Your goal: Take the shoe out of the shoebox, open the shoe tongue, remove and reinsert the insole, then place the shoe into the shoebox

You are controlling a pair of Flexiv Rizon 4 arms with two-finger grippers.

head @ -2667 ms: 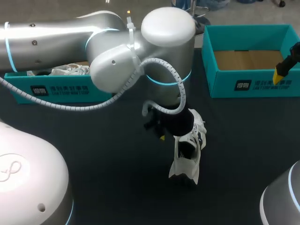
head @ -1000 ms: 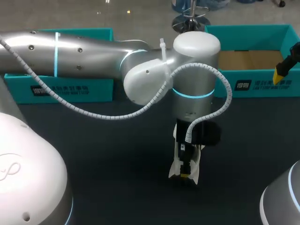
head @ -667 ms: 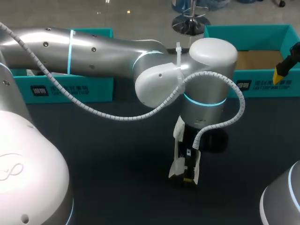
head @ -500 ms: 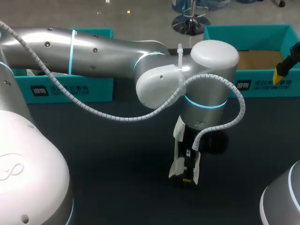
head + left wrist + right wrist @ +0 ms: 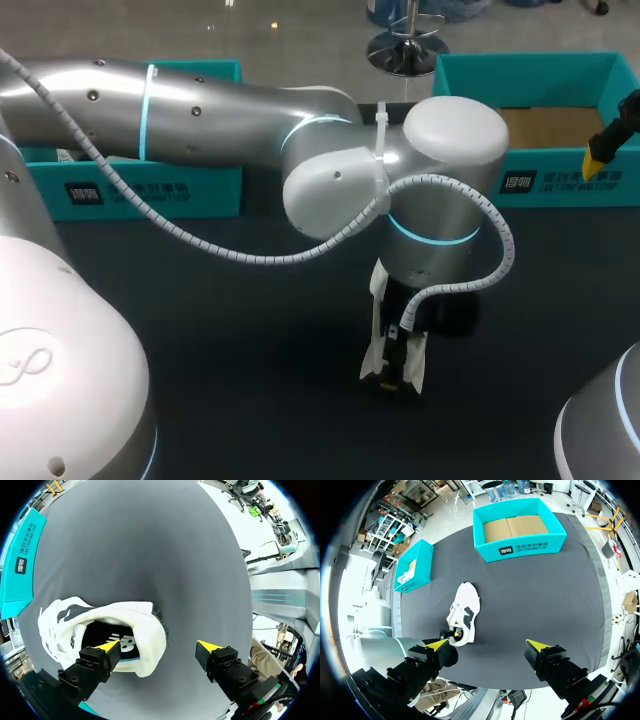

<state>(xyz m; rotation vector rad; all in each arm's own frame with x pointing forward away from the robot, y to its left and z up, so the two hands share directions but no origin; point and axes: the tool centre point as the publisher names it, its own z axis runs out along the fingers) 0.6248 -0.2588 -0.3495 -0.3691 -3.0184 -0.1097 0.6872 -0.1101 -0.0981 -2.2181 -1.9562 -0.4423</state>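
A white shoe stands on the dark table at the middle, heel toward the front edge. My left arm reaches across it, and my left gripper hangs over the heel. In the left wrist view my left gripper is open. One finger is inside the shoe above the dark insole; the other is outside, past the heel wall. My right gripper is open and empty, high above the table. Below it lie the shoe and the shoebox. In the head view, my right gripper is at the right edge.
The teal shoebox with a bare cardboard floor stands at the back right. A second teal box stands at the back left, partly behind my left arm. Dark table surface surrounds the shoe on all sides.
My left arm swung from beside the shoe to above its heel and its gripper came down around the heel wall. The shoe and my right arm stayed put.
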